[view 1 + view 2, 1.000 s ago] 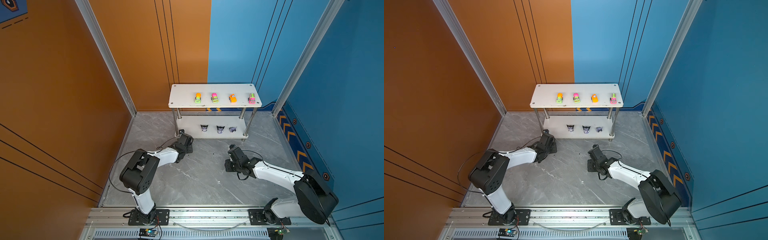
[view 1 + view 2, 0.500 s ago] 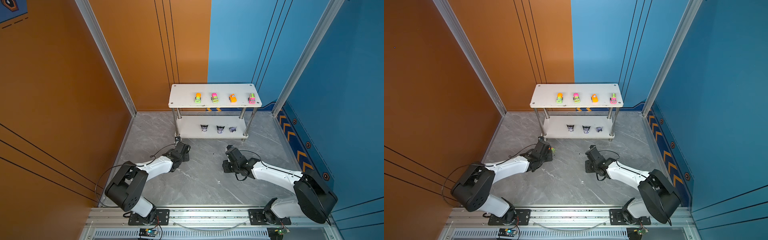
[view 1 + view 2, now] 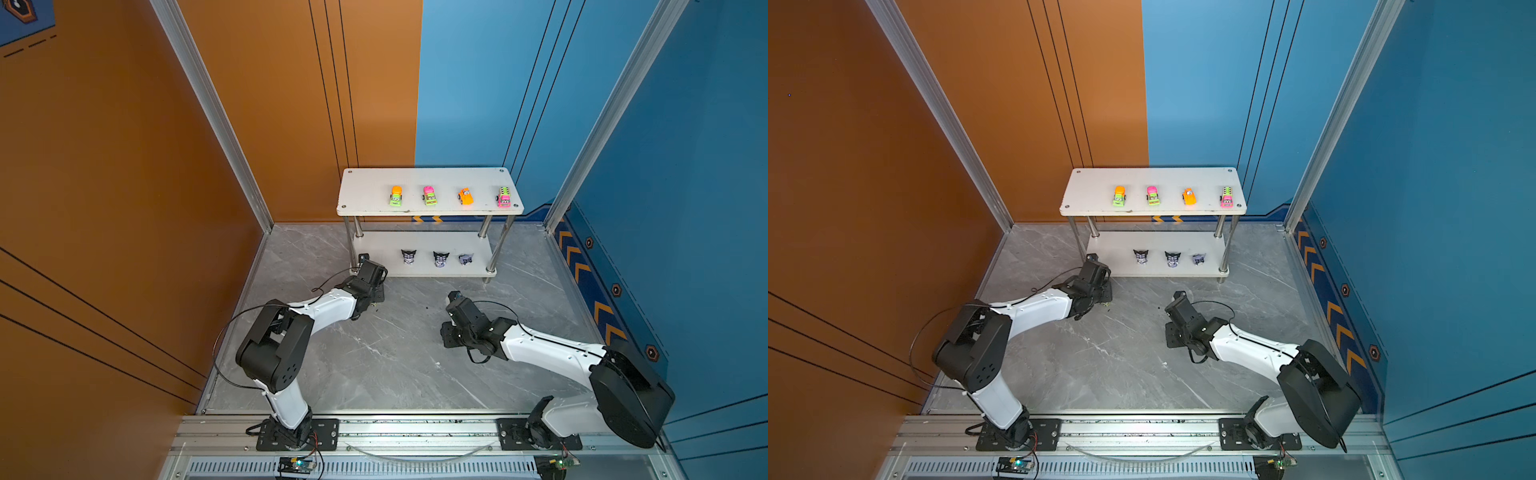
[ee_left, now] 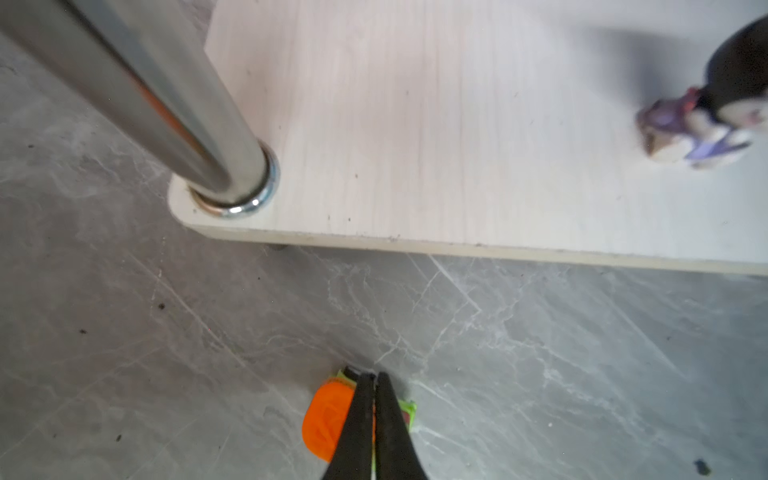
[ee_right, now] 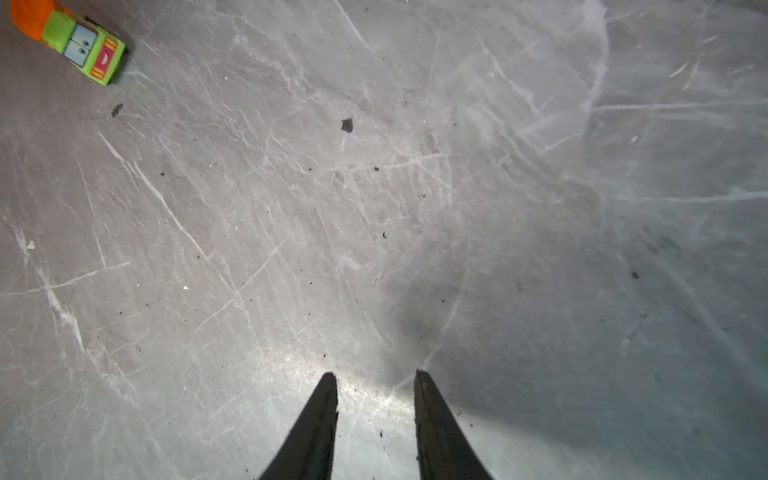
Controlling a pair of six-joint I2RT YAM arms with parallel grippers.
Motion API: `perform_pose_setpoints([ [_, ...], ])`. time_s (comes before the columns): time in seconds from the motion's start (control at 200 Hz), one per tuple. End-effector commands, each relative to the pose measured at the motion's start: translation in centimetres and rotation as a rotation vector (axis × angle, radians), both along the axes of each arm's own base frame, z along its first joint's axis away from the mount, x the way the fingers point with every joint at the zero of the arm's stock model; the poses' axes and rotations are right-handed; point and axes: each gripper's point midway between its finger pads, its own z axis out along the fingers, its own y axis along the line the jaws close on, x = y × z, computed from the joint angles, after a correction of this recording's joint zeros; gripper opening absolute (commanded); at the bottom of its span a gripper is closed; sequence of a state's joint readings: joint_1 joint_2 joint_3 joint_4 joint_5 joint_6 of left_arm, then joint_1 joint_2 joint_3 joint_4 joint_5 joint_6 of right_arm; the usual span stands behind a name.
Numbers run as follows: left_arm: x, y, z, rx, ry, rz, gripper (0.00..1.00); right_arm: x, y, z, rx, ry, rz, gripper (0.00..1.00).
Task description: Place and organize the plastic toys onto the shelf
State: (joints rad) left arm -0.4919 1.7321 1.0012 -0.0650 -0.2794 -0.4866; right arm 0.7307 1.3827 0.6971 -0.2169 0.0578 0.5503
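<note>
Well in front of the shelf (image 3: 365, 191): right gripper (image 5: 376, 374), parted a little, empty, over bare floor (image 5: 415, 208). Just before the shelf's left front corner: left gripper (image 4: 376, 376), pinched nearly closed above an orange-and-green car (image 4: 324, 419) on the floor; contact unclear. On the shelf's lower board, three figurines (image 3: 440, 258); on its top board, four cars (image 3: 430, 195).
</note>
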Motion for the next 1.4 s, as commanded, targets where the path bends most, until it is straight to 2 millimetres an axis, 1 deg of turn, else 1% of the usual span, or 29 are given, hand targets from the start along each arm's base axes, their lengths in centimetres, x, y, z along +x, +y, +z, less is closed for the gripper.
perform_pose_setpoints([
  [0.0,-0.1,-0.9,1.8,-0.021,-0.026,-0.025,0.14,-0.1,-1.4,-0.3,-0.039,-0.005,-0.027,0.34],
  [0.105,-1.3,-1.2,2.8,0.006,-0.044,-0.020,0.15,0.0,-1.2,-0.7,-0.031,0.008,-0.026,0.34],
  [0.185,-2.2,-1.2,3.2,0.016,-0.051,-0.011,0.09,0.2,-0.6,-0.9,-0.016,0.013,-0.016,0.34],
  [0.265,-3.1,-1.0,3.5,0.012,-0.051,0.004,0.06,0.8,0.5,-0.5,0.003,0.012,0.010,0.34],
  [0.31,-3.5,-0.8,3.8,0.011,-0.055,0.016,0.04,1.2,1.5,-0.2,0.021,0.010,0.039,0.34],
  [0.355,-4.1,-0.4,3.8,0.014,-0.057,0.032,0.04,1.7,2.6,0.0,0.035,0.002,0.070,0.34],
  [0.405,-4.7,0.2,3.9,0.015,-0.061,0.051,0.04,2.2,4.2,0.2,0.055,-0.008,0.107,0.34],
  [0.47,-5.3,1.3,3.8,0.020,-0.066,0.083,0.04,2.8,6.4,0.0,0.076,-0.018,0.158,0.32],
  [0.541,-6.0,2.5,3.5,0.012,-0.063,0.116,0.05,3.6,9.0,-0.3,0.106,-0.040,0.213,0.26],
  [0.601,-6.6,3.4,3.1,-0.007,-0.051,0.140,0.05,4.4,10.9,-0.9,0.116,-0.050,0.250,0.11],
  [0.636,-7.0,3.9,2.9,-0.020,-0.051,0.154,0.05,4.9,11.9,-1.2,0.117,-0.060,0.270,0.06],
  [0.681,-7.5,4.4,2.8,-0.033,-0.055,0.165,0.05,5.5,13.2,-1.5,0.117,-0.075,0.289,0.03],
  [0.706,-7.7,4.8,2.8,-0.037,-0.057,0.175,0.06,5.8,13.6,-2.1,0.106,-0.075,0.295,0.02],
  [0.761,-8.4,5.6,2.6,-0.042,-0.057,0.192,0.06,6.7,14.7,-2.4,0.101,-0.089,0.305,0.00],
  [0.926,-9.9,7.7,2.6,-0.064,-0.068,0.233,0.07,9.3,16.3,-3.2,0.085,-0.121,0.292,0.00],
  [0.996,-10.4,8.3,2.4,-0.076,-0.067,0.245,0.07,10.3,17.1,-3.0,0.096,-0.139,0.296,0.00],
  [1.011,-10.4,8.4,2.5,-0.081,-0.070,0.248,0.07,10.5,17.2,-2.8,0.100,-0.146,0.296,0.00],
  [1.021,-10.4,8.4,2.5,-0.084,-0.070,0.248,0.07,10.6,17.3,-3.7,0.091,-0.135,0.298,0.00],
  [1.041,-10.6,8.5,2.4,-0.087,-0.068,0.250,0.07,10.8,17.4,-4.0,0.088,-0.132,0.297,0.00],
  [1.141,-10.9,8.6,2.1,-0.100,-0.059,0.251,0.06,12.1,18.3,-4.7,0.096,-0.133,0.297,0.00],
  [1.156,-11.5,8.8,1.6,-0.085,-0.032,0.251,0.07,12.3,18.4,-4.7,0.097,-0.133,0.295,0.00],
  [1.201,-11.7,9.0,1.4,-0.083,-0.023,0.252,0.07,12.7,18.7,-5.0,0.097,-0.130,0.292,0.00],
  [1.286,-11.9,9.1,1.2,-0.091,-0.021,0.258,0.07,13.6,19.2,-5.1,0.098,-0.134,0.283,0.00],
  [1.391,-11.9,9.2,1.0,-0.099,-0.022,0.264,0.07,14.1,19.5,-5.1,0.095,-0.143,0.278,0.00],
])
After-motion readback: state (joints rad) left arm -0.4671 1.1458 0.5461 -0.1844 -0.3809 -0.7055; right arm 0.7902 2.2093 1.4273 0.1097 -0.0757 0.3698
